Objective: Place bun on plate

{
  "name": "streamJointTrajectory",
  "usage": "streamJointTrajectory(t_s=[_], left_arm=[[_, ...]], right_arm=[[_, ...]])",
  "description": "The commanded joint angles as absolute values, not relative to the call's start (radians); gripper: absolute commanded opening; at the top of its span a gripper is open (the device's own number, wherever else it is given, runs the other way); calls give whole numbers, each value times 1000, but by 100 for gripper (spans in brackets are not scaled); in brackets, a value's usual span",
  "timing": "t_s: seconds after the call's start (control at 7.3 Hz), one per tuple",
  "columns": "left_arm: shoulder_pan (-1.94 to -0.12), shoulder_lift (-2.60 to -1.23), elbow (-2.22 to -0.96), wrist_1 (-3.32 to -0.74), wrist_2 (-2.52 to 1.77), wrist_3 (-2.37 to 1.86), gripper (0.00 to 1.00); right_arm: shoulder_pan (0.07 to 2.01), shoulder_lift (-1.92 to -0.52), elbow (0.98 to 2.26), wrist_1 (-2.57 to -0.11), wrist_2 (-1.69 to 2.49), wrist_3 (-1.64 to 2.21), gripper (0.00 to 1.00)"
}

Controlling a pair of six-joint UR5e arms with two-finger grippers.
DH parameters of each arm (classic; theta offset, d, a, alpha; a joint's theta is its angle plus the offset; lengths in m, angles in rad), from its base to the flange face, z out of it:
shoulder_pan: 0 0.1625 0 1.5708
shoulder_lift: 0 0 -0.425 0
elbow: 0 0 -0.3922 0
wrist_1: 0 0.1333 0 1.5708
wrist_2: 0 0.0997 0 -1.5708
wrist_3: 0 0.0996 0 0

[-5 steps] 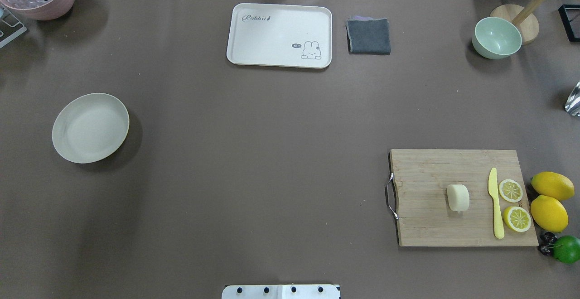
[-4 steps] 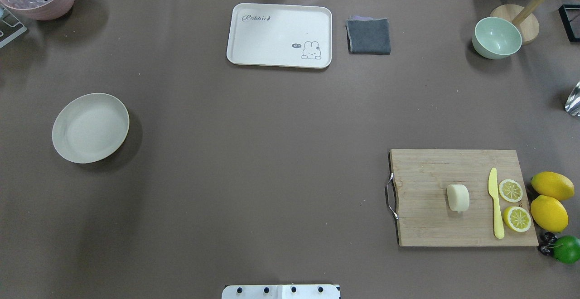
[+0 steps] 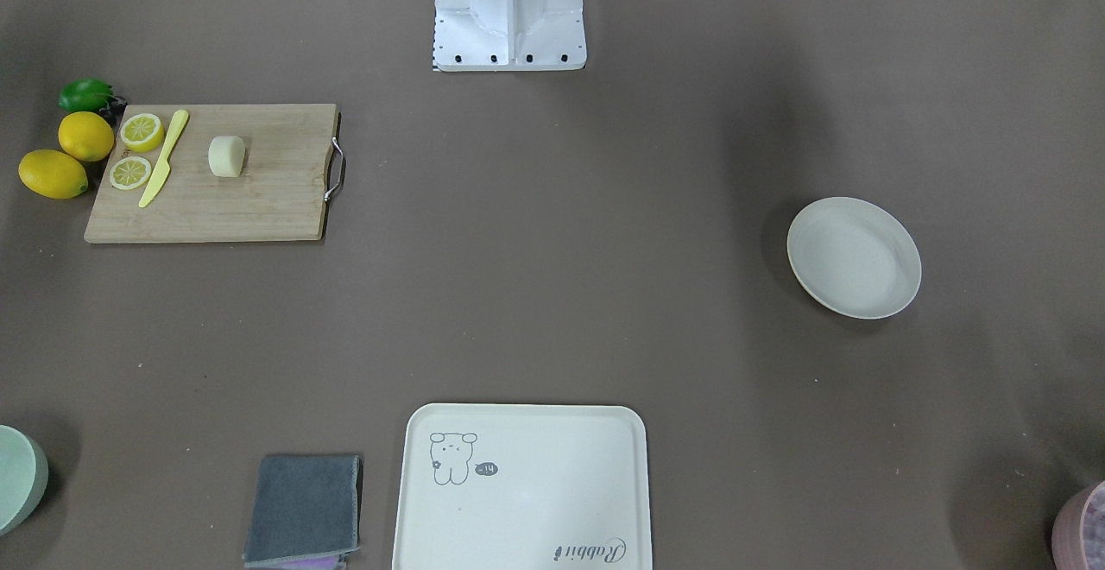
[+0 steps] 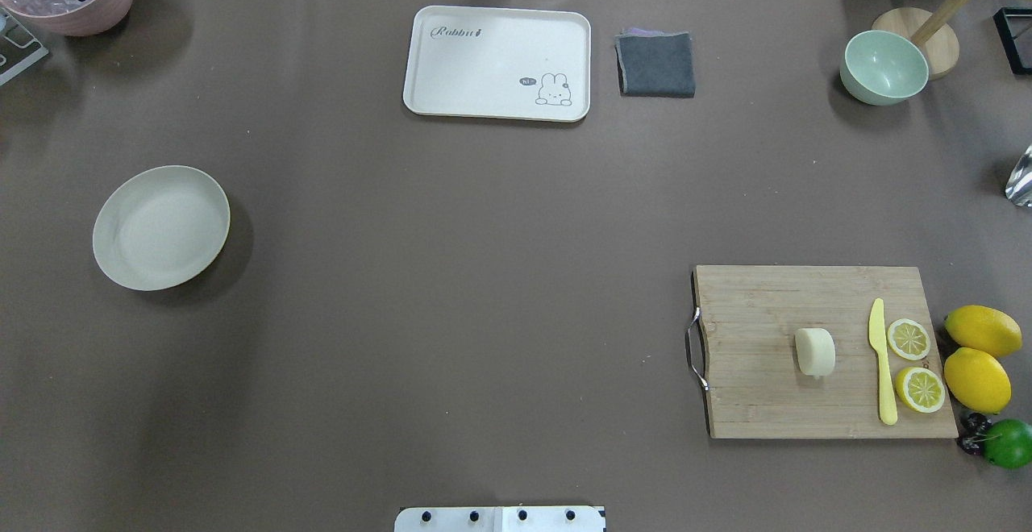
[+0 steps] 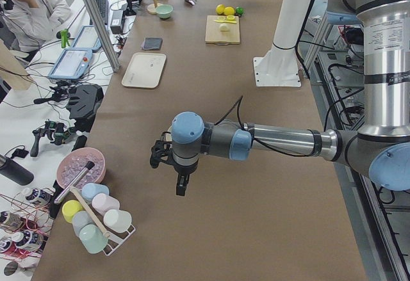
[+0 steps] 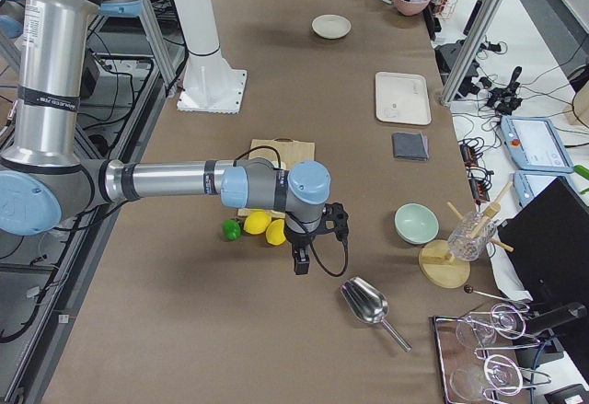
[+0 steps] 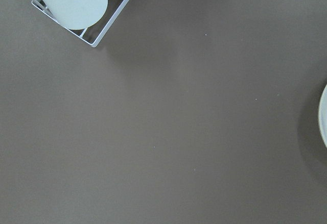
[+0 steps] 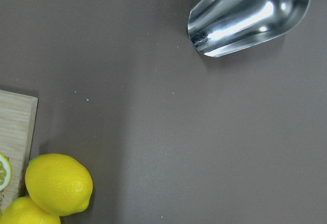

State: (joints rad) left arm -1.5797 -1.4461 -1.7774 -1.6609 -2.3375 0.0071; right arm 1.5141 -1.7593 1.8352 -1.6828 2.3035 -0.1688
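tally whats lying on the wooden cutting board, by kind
pale cream rounded bun: 1
yellow plastic knife: 1
yellow lemon slices: 2
total: 4

Overhead and front views look steeply down from opposite sides, sharing the plate (image 4: 161,227) and board (image 4: 750,314). Side views look along the table (image 5: 269,217); wrist views are close above it.
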Motion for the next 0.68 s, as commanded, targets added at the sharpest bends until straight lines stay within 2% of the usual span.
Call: streamJointTrajectory(t_s=[0.0,0.55], left_arm=[[-1575,-1447,-1763,-1713,-2333,-1,99],[-1569,-1445,-1749,-1883,-2330,-2,99]], right_arm=[[1514,-1758,1839,-1683,2304,-170,100],[1516,-1737,1876,-1681,2299,-167,100]])
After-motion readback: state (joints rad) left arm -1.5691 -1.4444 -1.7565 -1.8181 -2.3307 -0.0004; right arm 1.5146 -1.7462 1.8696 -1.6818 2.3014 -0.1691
